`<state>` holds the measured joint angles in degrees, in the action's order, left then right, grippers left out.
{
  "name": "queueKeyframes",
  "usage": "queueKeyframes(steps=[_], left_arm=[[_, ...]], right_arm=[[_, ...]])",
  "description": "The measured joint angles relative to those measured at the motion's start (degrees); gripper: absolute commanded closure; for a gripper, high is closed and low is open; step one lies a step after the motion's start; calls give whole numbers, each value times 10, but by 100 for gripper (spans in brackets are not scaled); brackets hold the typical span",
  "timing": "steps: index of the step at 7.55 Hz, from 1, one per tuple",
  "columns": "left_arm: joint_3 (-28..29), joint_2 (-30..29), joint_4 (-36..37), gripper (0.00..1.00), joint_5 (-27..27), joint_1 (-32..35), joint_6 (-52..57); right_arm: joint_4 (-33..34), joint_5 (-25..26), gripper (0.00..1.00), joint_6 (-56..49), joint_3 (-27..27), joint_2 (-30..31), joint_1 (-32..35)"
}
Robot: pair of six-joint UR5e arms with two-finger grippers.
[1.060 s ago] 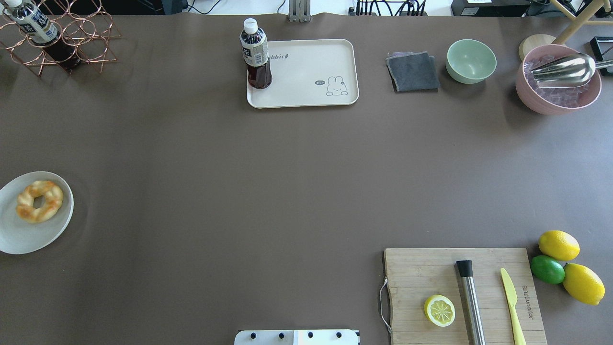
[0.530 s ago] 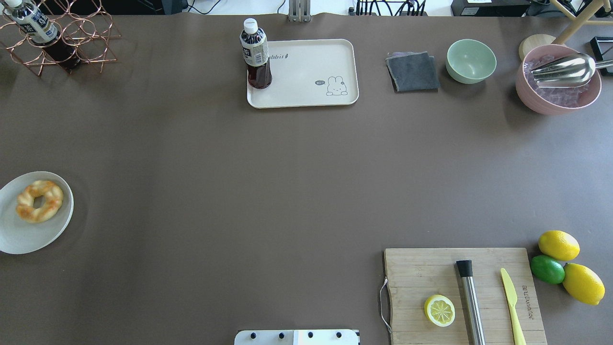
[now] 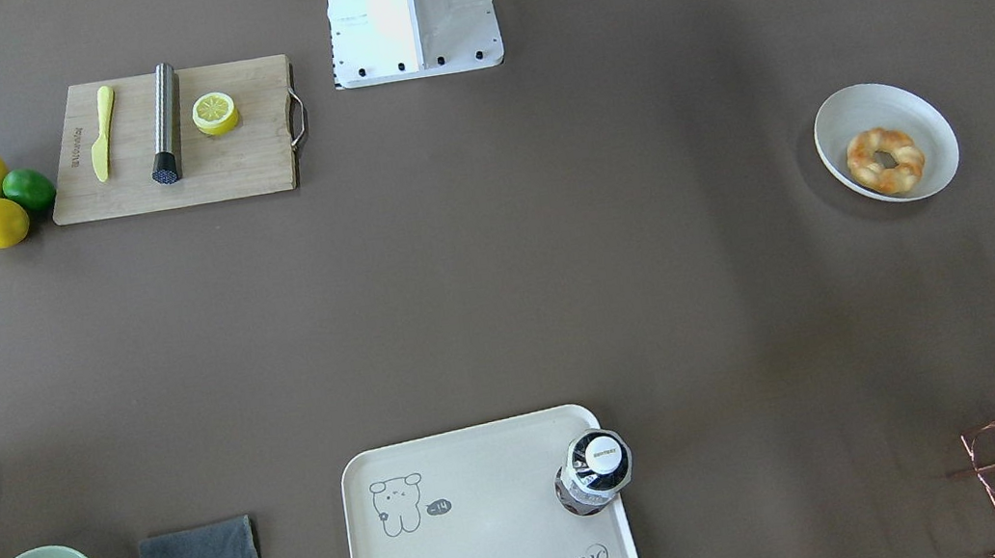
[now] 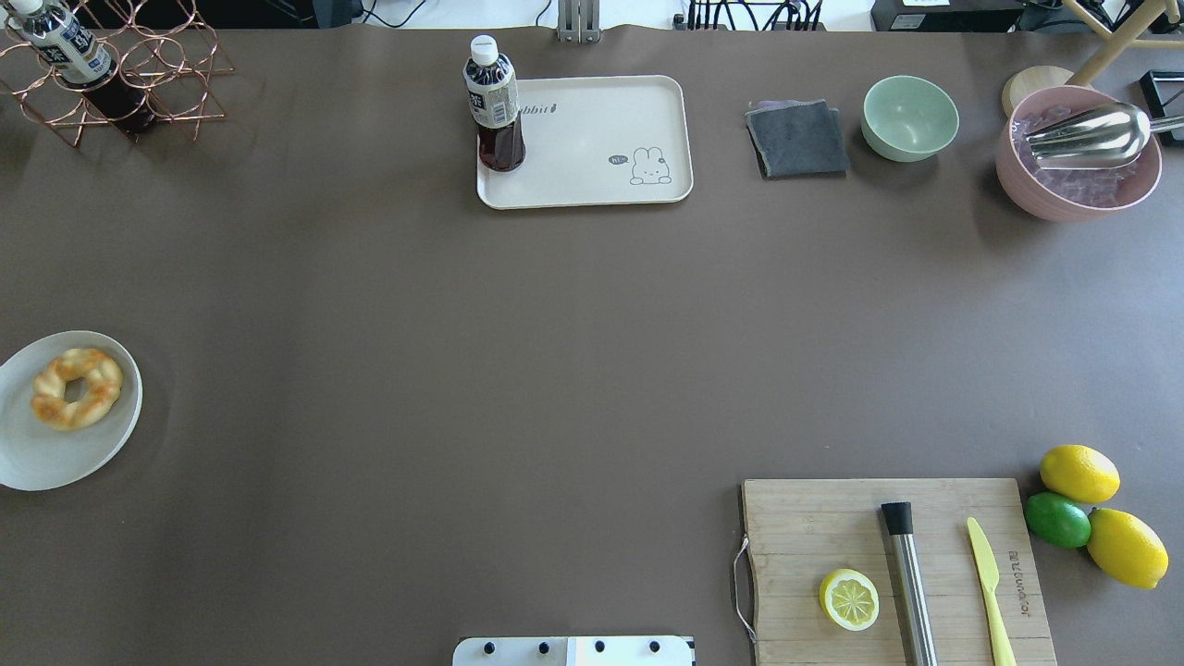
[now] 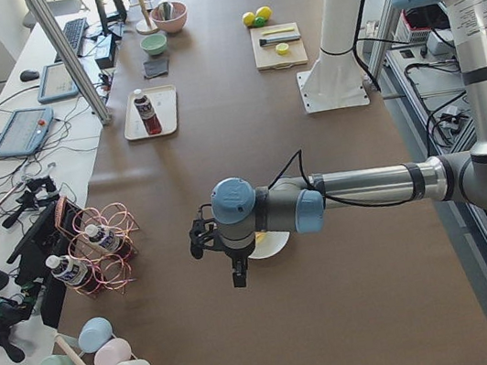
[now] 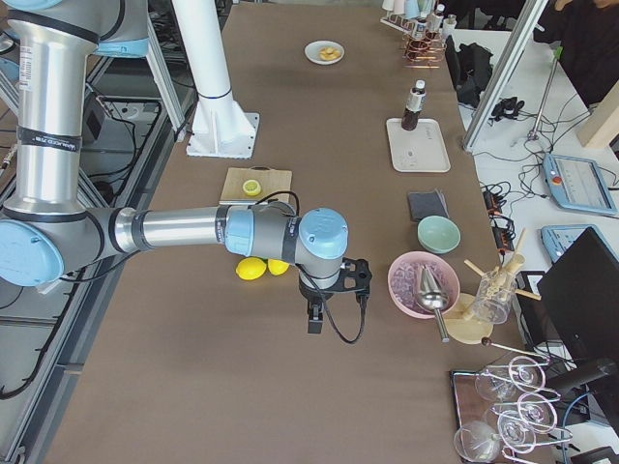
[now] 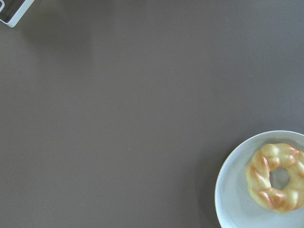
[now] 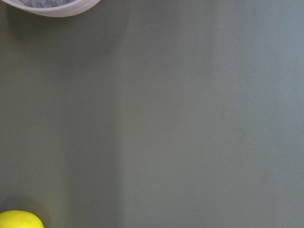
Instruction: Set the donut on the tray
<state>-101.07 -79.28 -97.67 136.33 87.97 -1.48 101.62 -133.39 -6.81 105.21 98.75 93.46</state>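
Note:
The donut (image 4: 76,388), a golden braided ring, lies on a white plate (image 4: 37,458) at the table's left edge. It also shows in the front view (image 3: 885,160) and low right in the left wrist view (image 7: 278,177). The cream rabbit tray (image 4: 601,129) sits at the far middle, with a dark drink bottle (image 4: 495,102) standing on its left end. My left gripper (image 5: 238,278) hangs above the table beside the plate. My right gripper (image 6: 312,324) hangs between the lemons and the pink bowl. Both show only in the side views, so I cannot tell whether they are open or shut.
A wooden cutting board (image 4: 814,518) at near right holds a lemon half (image 4: 849,599), a steel muddler and a yellow knife. Two lemons and a lime (image 4: 1057,519) lie beside it. At far right are a grey cloth (image 4: 797,139), a green bowl (image 4: 910,117) and a pink bowl (image 4: 1078,176). A wire bottle rack (image 4: 139,65) stands at far left.

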Motion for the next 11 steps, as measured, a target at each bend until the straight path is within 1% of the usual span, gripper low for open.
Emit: queueKeyframes(steps=[5,8,9,10,11], left_arm=[[0,0,-1,2,-3,-6,2],[13,-3,-12,2,-3,-34,-4],[17,-3,-26,2,-3,-50,-22],[23,-2,-56,2,-3,-71,-54],[42,-1,-102,2,-3,-92,-87]], right_arm=[[-15,-1,0,0,0,3,-3],[-17,0,0,3,-6,-3,-14],[-18,-1,0,3,-11,-6,-17],[-18,-2,0,4,-13,-7,-18],[-18,-2,0,4,-13,-8,-18]])
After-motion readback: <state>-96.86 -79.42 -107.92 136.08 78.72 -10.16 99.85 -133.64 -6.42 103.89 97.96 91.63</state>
